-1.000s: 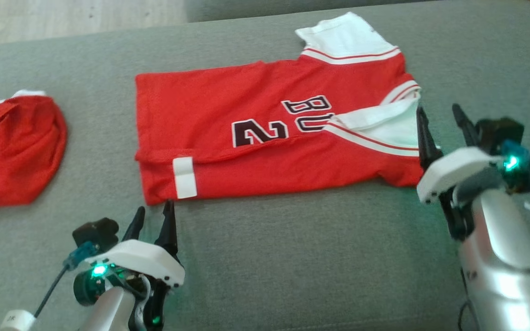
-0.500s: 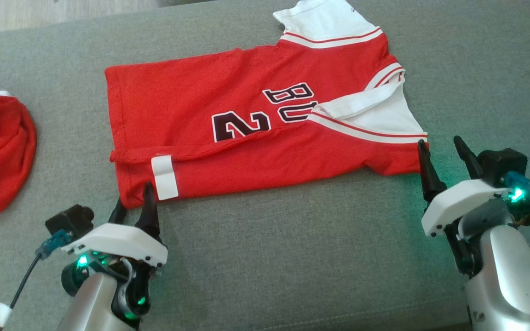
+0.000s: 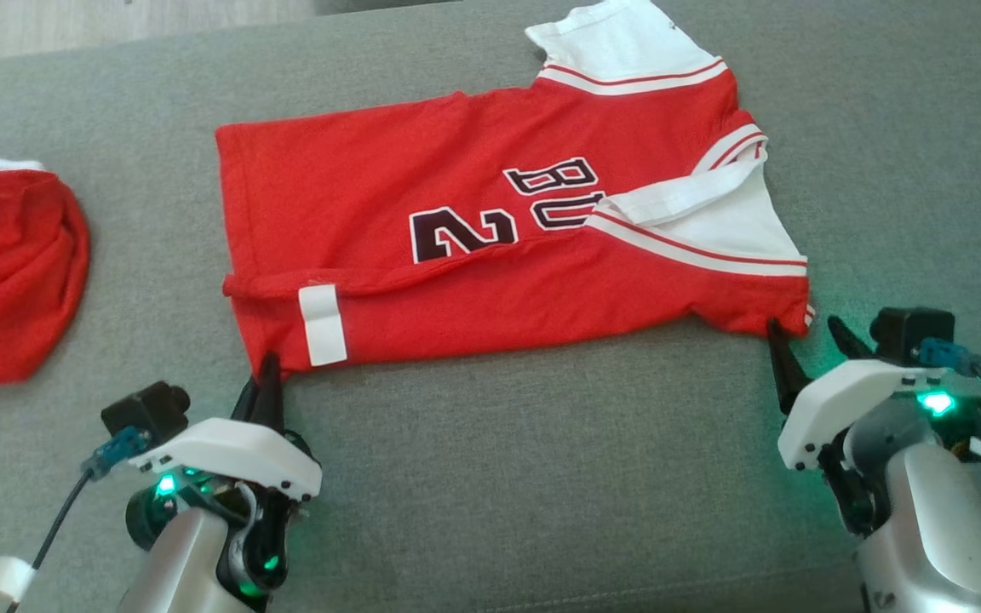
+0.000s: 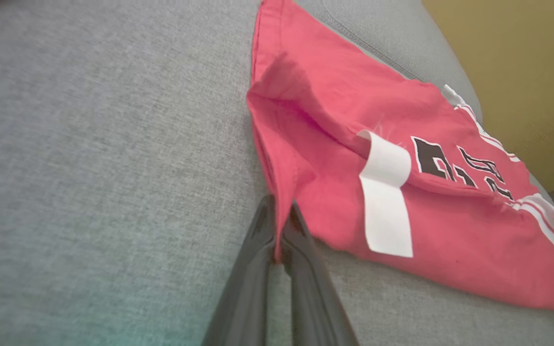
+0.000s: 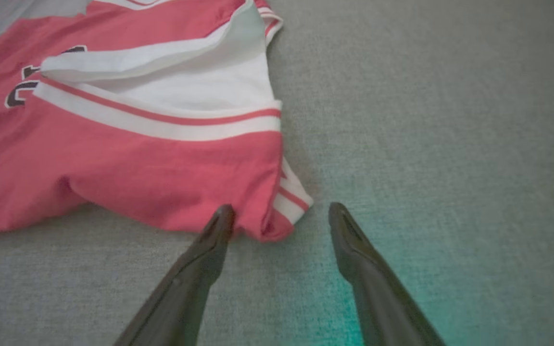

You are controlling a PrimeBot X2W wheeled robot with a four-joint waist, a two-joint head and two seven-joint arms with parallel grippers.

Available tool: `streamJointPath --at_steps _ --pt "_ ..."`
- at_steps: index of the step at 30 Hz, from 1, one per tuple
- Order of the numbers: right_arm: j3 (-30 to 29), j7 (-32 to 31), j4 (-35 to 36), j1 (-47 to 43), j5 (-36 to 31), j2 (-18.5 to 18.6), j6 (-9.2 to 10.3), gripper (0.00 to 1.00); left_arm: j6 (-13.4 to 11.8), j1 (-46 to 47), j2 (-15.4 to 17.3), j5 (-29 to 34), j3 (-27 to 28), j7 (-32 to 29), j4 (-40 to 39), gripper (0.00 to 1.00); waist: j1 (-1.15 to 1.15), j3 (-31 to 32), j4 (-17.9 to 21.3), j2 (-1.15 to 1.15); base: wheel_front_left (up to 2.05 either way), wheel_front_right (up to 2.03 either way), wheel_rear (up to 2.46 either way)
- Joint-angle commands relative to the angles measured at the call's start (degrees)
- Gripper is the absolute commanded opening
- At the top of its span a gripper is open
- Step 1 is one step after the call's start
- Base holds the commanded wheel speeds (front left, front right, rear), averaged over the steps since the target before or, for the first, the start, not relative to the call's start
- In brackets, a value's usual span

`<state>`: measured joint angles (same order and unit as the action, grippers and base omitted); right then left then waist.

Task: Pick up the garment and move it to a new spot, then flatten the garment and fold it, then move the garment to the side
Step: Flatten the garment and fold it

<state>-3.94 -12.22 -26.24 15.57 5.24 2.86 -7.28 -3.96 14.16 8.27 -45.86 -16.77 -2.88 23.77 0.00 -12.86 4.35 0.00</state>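
Shirt (image 3: 490,230), red with white sleeves, lay spread across the grey cushion (image 3: 542,477) in the head view, hem to the left and collar to the right. The left hand (image 3: 262,387) sat at the near hem corner, just left of a white strip (image 3: 323,323), its fingers pressed together on the cloth edge. The right hand (image 3: 806,340) sat at the near sleeve's corner with its fingers spread, one tip touching the red cuff. A second red garment (image 3: 5,272) lay well apart at the far left.

From the left wrist, the left hand (image 4: 279,230) pinched the shirt's (image 4: 344,144) corner, a thin fold of red cloth caught between the two tips and rising from them. The white strip (image 4: 387,202) lay just right of the grip, the dark numbers beyond it.

From the right wrist, the right hand (image 5: 283,214) stood wide apart on the cushion (image 5: 426,120). The shirt's (image 5: 137,158) striped cuff corner lay between the tips, nearer the left finger, which met the red edge; the right finger rested on bare cushion, clear of the cloth.
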Motion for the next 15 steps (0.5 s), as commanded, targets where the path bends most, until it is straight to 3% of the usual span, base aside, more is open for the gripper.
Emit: streamJointPath --at_steps 1,2,5,6,7,8,15 --pt "1.0 -0.2 0.7 1.5 1.1 0.0 -0.21 1.0 0.3 1.6 0.9 0.5 1.5 0.6 -1.9 0.0 0.0 0.2 -0.3 0.0 0.0 0.0 0.0" --pt "0.9 -0.3 -0.2 1.9 2.6 0.0 -0.21 0.95 0.3 1.7 0.9 0.5 1.5 0.7 -2.1 0.0 0.0 0.2 -0.4 0.0 0.0 0.0 0.0" --pt "1.0 -0.8 -3.1 3.6 7.6 0.0 -0.21 0.39 0.5 1.6 1.2 0.5 1.5 0.8 -2.9 0.0 0.0 0.3 -0.7 0.0 0.0 0.0 0.0" --pt "1.2 -0.9 -3.9 4.2 8.3 0.0 -0.21 0.27 0.6 1.6 1.3 0.5 1.5 0.9 -3.1 0.0 0.0 0.4 -0.8 0.0 0.0 0.0 0.0" --pt "1.2 -0.7 -4.6 5.0 9.1 0.0 -0.21 0.04 0.6 1.7 1.4 0.5 1.5 0.9 -3.3 0.0 0.0 0.4 -0.9 0.0 0.0 0.0 0.0" --pt "1.3 -0.6 -5.2 5.7 9.7 0.0 -0.21 0.0 0.6 1.7 1.6 0.4 1.6 0.9 -3.6 0.0 0.0 0.4 -1.0 0.0 0.0 0.0 0.0" --pt "2.1 -0.3 -5.0 9.4 12.8 0.4 -0.21 0.0 1.1 2.1 3.2 0.6 1.9 0.8 -6.2 0.0 0.0 1.1 -1.1 0.0 0.0 0.0 0.0"
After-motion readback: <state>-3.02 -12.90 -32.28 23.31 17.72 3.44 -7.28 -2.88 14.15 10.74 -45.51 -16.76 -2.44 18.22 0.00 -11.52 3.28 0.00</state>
